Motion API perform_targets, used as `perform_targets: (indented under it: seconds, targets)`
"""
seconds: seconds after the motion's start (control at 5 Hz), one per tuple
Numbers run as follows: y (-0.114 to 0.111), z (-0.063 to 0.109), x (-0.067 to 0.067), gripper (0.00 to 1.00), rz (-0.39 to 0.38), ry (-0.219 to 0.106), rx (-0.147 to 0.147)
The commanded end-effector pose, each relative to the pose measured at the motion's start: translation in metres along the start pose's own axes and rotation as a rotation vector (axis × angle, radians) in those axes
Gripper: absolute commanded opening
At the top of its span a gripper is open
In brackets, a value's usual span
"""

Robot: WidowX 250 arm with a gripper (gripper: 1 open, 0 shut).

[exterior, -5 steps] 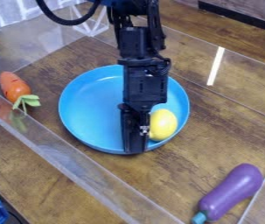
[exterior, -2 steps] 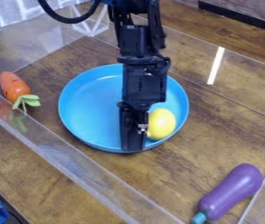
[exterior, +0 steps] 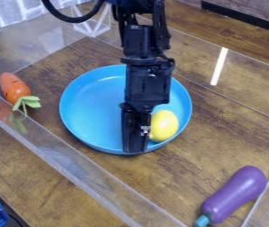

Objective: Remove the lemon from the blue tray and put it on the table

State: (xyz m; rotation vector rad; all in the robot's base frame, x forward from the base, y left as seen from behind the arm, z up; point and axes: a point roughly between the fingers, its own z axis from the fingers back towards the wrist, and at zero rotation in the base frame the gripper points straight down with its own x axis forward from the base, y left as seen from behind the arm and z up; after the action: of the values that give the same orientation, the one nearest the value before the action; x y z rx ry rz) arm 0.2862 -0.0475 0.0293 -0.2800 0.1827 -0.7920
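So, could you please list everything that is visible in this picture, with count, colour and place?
lemon: one, yellow, inside the blue tray at its right side, against the gripper
blue tray: one, bright blue, centre of the table
carrot: one, orange with green top, left edge of the table
eggplant: one, purple, lower right corner
table: one, dark brown wood under a glossy cover
gripper: one, black, reaching down into the tray, beside the lemon
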Motion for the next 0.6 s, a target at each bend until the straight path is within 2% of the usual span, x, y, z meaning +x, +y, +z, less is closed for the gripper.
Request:
perform_targets:
  seconds: [0.0,0.4]
  targets:
    - [-0.0035,0.0166,0.0103,0.0,-0.034,-0.038,0.044]
    - [-0.007,0.0163,0.0136,0.0,-0.046,-0.032,0.052]
